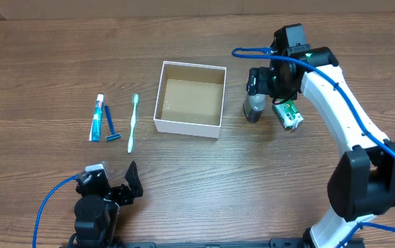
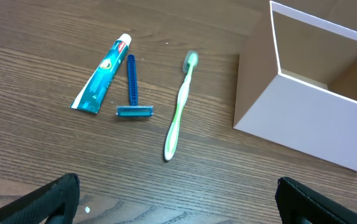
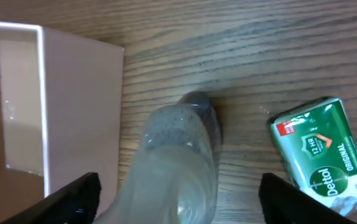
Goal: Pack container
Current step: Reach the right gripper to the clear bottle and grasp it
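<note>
The container [image 1: 160, 103], a square white box with a brown inside, sits mid-table and holds nothing that I can see; it also shows in the left wrist view [image 2: 303, 118] and the right wrist view [image 3: 79, 106]. My right gripper [image 1: 258, 86] is open, its fingers [image 3: 178, 199] spread around a clear plastic bottle [image 3: 181, 162] [image 1: 254, 109] that stands just right of the container. A green soap packet [image 1: 289, 114] lies right of the bottle [image 3: 321, 155]. A toothpaste tube [image 1: 97, 117], blue razor [image 1: 110, 127] and green toothbrush [image 1: 133, 122] lie left of the container. My left gripper [image 1: 125, 189] is open and empty near the front edge.
Blue cables run along both arms. The right arm's white links [image 1: 342, 117] stretch from the front right corner over the table's right side. In the left wrist view the tube [image 2: 101, 74], razor [image 2: 132, 93] and toothbrush [image 2: 180, 118] lie ahead of the open fingers [image 2: 178, 199].
</note>
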You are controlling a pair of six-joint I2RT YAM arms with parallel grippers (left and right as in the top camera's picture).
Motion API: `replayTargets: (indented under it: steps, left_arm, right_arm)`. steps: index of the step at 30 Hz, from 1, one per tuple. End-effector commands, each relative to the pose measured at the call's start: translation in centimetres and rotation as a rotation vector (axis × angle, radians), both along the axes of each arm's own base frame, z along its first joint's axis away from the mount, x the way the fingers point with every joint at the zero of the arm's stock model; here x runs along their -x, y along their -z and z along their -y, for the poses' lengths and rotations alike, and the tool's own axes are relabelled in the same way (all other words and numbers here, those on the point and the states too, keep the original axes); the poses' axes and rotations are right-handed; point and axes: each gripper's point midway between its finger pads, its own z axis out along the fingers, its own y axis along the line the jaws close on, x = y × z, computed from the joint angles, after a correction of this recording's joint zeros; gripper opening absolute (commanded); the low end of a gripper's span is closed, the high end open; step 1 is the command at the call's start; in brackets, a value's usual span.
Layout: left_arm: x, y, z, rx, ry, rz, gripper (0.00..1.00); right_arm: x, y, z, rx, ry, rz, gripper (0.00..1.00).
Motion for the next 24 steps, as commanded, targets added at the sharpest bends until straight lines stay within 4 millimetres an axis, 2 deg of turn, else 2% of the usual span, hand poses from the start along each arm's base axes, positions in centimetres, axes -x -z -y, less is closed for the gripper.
replayTargets:
  steps: [1,5,8,13,17,19,24]
  left_arm:
    - [0.0,0.2,0.1,0.013,0.0,0.0,1.0]
    - [0.0,0.2,0.1,0.013,0.0,0.001,1.0]
    - [0.0,0.2,0.1,0.013,0.0,0.001,1.0]
    - [0.0,0.2,0.1,0.013,0.0,0.0,1.0]
    - [0.0,0.2,0.1,0.013,0.0,0.001,1.0]
    - [0.0,0.2,0.1,0.013,0.0,0.0,1.0]
    - [0.0,0.2,0.1,0.013,0.0,0.0,1.0]
  right_arm:
    - [-0.4,-0.3,-0.4,0.004,-0.004,0.014,0.79]
    - [-0.4,-0.3,-2.2,-0.003,-0.044,0.032,0.75]
    - [-0.2,0.6,-3.2,0.019,-0.067,0.023,0.75]
    - [-0.2,3.5,-1.7,0.117,-0.044,-0.038,0.73]
    - [-0.1,3.6,-1.5,0.119,-0.041,-0.043,0.66]
    - [0.0,3.6,-1.5,0.12,-0.042,-0.047,0.58]
    - [0.2,3.2,-1.1,0.138,-0.038,-0.047,0.56]
